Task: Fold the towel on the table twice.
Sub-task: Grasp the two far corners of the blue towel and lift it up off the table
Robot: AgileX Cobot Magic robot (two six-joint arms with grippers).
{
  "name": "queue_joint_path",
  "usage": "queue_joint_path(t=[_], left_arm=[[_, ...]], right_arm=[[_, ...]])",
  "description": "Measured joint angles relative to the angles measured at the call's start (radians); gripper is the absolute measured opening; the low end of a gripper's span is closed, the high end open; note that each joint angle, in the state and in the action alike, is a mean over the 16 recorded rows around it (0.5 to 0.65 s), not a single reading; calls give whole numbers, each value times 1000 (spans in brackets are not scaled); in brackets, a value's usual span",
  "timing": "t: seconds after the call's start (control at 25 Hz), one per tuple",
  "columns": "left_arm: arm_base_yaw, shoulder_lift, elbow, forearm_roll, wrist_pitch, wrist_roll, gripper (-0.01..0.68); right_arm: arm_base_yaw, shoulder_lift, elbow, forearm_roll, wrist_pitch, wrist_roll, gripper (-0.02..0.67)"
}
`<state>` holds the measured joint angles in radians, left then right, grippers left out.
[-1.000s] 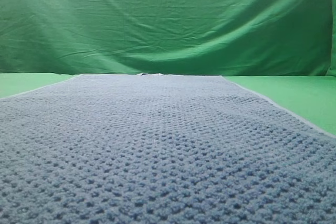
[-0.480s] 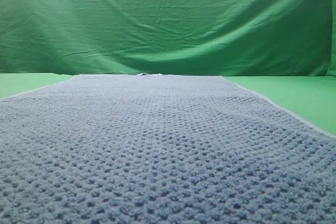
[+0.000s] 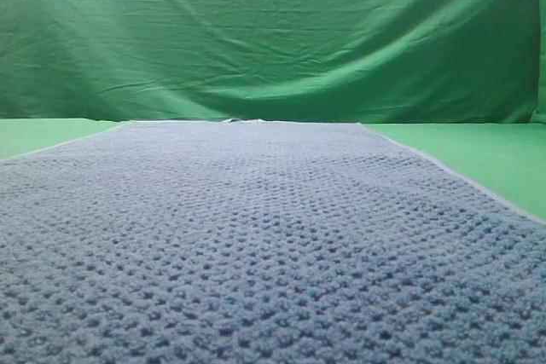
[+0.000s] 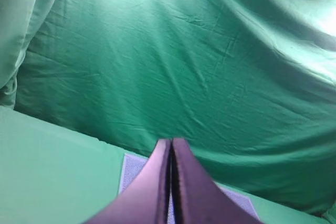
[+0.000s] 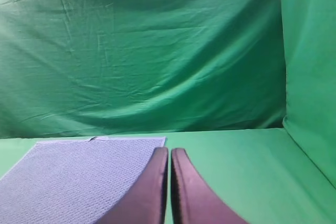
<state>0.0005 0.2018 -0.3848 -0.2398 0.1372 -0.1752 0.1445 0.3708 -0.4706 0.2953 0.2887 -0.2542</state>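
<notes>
The blue-grey waffle-weave towel (image 3: 256,236) lies flat and spread out on the bright-green table (image 3: 486,155), filling most of the exterior view; its pale hem runs along the right edge. No gripper shows in that view. In the left wrist view my left gripper (image 4: 171,142) is shut and empty, raised above the table, with the towel (image 4: 131,166) partly hidden behind its fingers. In the right wrist view my right gripper (image 5: 169,151) is shut and empty, over the table to the right of the towel (image 5: 79,174), near its far right corner.
A wrinkled green backdrop cloth (image 3: 273,31) hangs behind the table and also at the right side (image 5: 310,77). Bare green table shows left (image 4: 47,171) and right (image 5: 236,177) of the towel.
</notes>
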Motion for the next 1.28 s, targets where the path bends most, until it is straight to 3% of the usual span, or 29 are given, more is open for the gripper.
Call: queue_joint_path(t=[0.64,1.28], left_arm=[[-107,515,-330,58,446,154,0],[-125,1183,-603,72,583,208,0]], right_arm=[[60,514,-344,-20,416,-40,0],[173,1145,-672,-82,552,106,0]])
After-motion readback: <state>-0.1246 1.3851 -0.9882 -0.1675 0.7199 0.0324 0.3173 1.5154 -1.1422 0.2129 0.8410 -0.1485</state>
